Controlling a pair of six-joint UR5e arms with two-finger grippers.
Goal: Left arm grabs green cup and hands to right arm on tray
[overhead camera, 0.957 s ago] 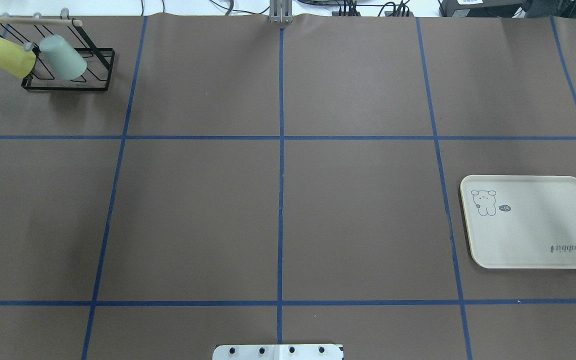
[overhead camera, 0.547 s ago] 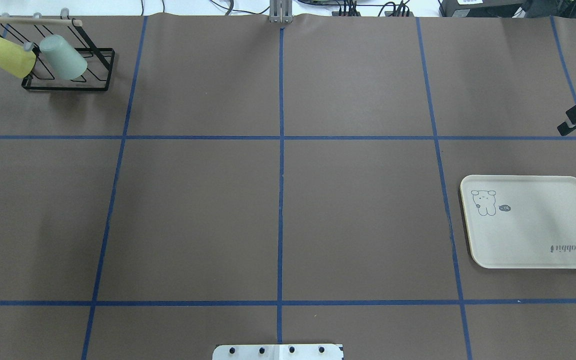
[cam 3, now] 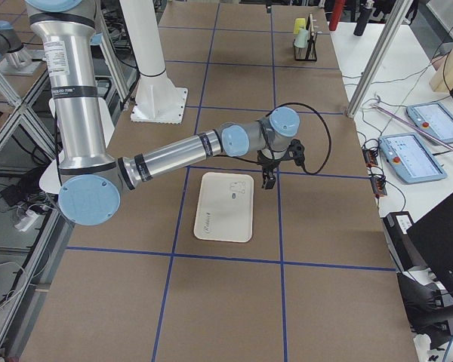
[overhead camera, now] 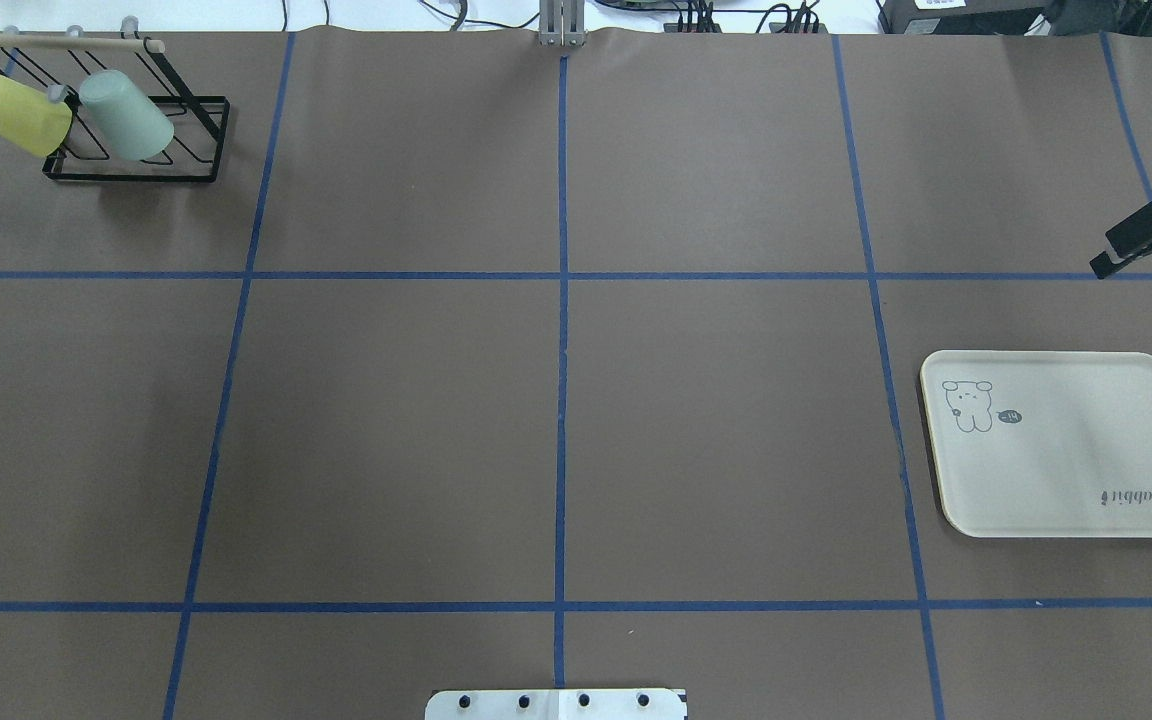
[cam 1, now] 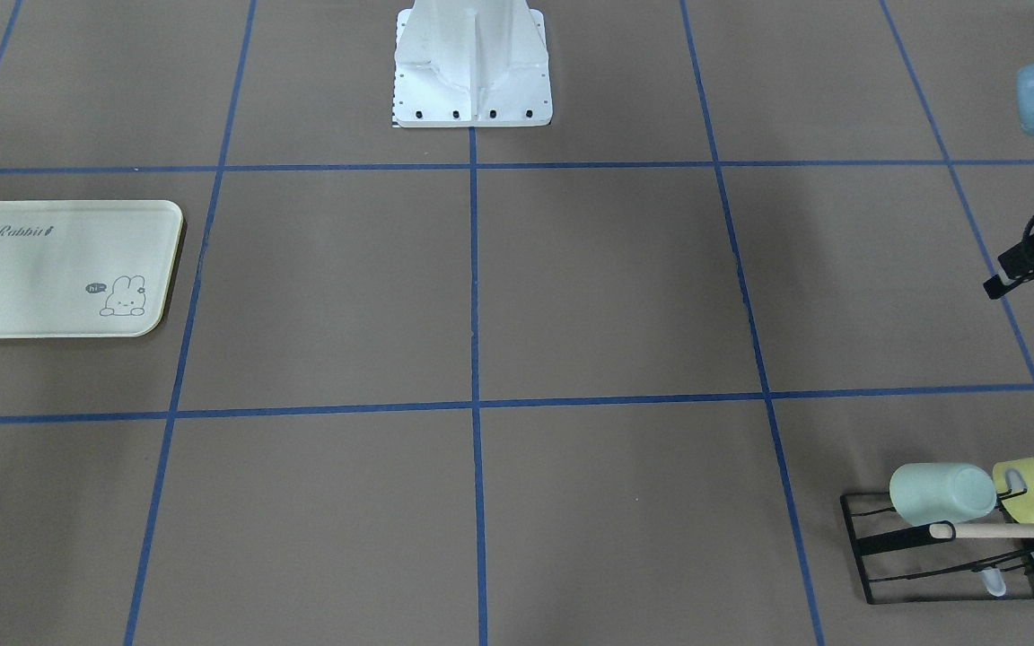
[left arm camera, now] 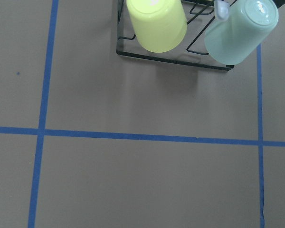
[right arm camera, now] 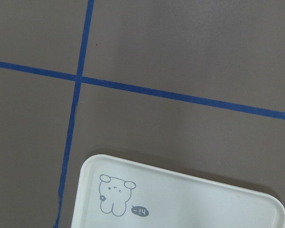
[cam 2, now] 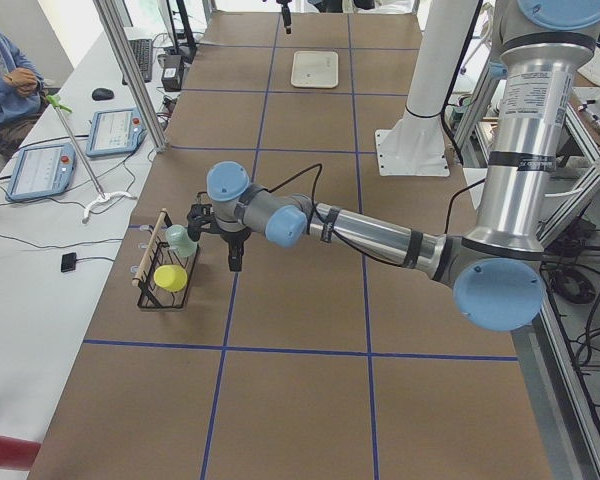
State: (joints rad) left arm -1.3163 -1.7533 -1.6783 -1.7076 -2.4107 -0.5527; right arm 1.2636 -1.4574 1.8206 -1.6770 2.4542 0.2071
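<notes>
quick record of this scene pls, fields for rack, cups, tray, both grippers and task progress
rack: black wire, far left corner of the table in the overhead view
green cup: tilted on a rack peg, mouth down
yellow cup: tilted on the next peg, left of the green cup
tray: right side of the table, nothing on it
left gripper: near the rack, looks open, empty
right gripper: beyond the tray, looks open, empty
progress: cup not yet grabbed
</notes>
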